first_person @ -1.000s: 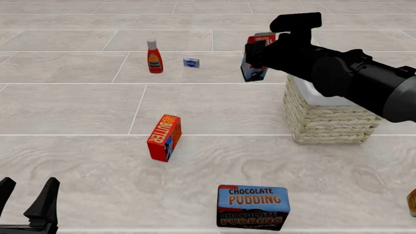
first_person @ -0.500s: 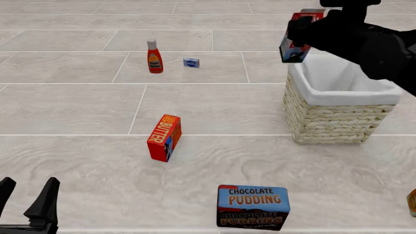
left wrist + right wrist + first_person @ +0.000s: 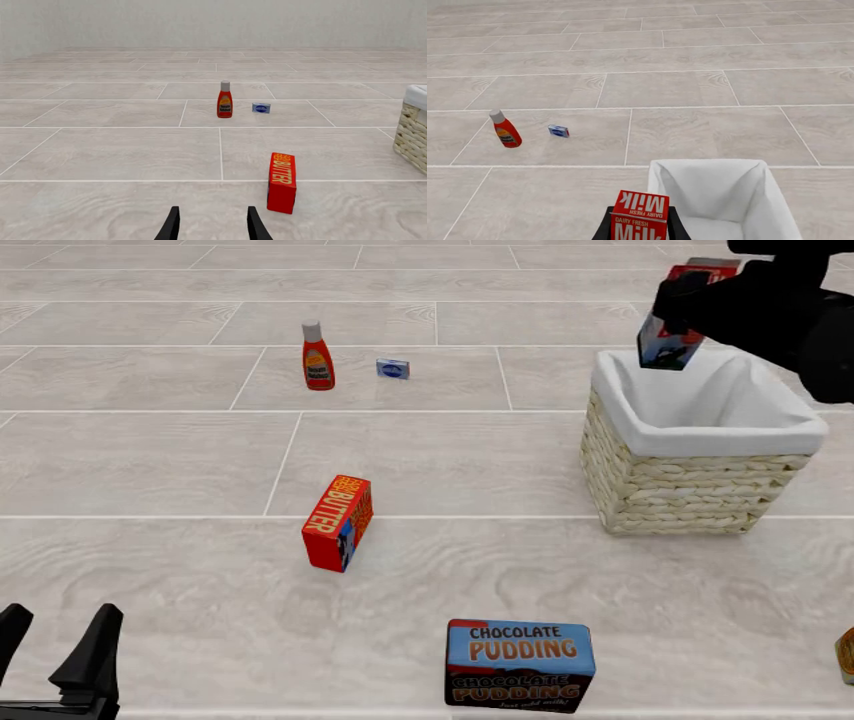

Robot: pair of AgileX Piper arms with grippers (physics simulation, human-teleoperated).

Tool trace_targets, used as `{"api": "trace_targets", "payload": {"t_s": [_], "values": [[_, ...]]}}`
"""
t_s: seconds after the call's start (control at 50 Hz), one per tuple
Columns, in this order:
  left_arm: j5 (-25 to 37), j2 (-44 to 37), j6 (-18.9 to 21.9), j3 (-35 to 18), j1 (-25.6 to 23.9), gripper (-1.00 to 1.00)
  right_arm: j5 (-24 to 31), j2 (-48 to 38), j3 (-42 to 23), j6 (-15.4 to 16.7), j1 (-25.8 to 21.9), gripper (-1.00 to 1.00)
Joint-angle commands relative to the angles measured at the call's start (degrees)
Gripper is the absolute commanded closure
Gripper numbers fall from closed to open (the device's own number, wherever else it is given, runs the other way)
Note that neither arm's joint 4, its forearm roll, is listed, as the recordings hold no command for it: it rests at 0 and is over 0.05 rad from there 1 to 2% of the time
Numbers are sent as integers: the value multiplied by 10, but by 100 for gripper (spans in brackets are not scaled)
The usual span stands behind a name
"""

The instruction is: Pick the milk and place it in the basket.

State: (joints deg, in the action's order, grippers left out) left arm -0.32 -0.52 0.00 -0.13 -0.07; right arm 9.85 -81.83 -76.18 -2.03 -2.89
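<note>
- The milk [image 3: 671, 332] hangs in the air, tilted a little, above the far edge of the basket [image 3: 681, 480]; its lower end sits just over the white cloth rim and does not touch it, as far as the front view shows.
- The right gripper [image 3: 694, 302] is clamped on the milk near its red top, a black finger on either side of the carton; in the right wrist view the milk [image 3: 640, 215] fills the gap between the fingers, with the basket [image 3: 720, 195] opening just beyond and below it.
- The basket stands upright on the tiled surface, its white lining open to the top.
- Well to the left of the basket, and nearer the arms, a butter box [image 3: 336, 523] lies on its long, narrow side, slightly turned.
- Farther left of the basket and at the far side stands a ketchup bottle [image 3: 316, 356], upright, with a small blue packet [image 3: 392, 368] just beside it on the basket's side.
- In front of the basket, toward the arms, sits a chocolate pudding box [image 3: 519, 665].
- The left gripper [image 3: 54, 660] rests low, far from the basket at the near left; its fingers stand apart with nothing between them, as the left wrist view [image 3: 213, 227] also shows.
</note>
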Motion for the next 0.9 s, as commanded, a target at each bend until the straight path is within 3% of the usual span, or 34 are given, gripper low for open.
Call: {"api": "trace_targets", "payload": {"t_s": [0.02, 0.6, 0.9], "values": [[-1, -1, 0, 0, 0, -100, -7, -5, -1, -3, 39, 100], [-2, -1, 0, 1, 0, -100, 10, -91, -58, 33, 100, 100], [-2, -1, 0, 1, 0, -100, 7, -130, -65, 34, 113, 100]]}}
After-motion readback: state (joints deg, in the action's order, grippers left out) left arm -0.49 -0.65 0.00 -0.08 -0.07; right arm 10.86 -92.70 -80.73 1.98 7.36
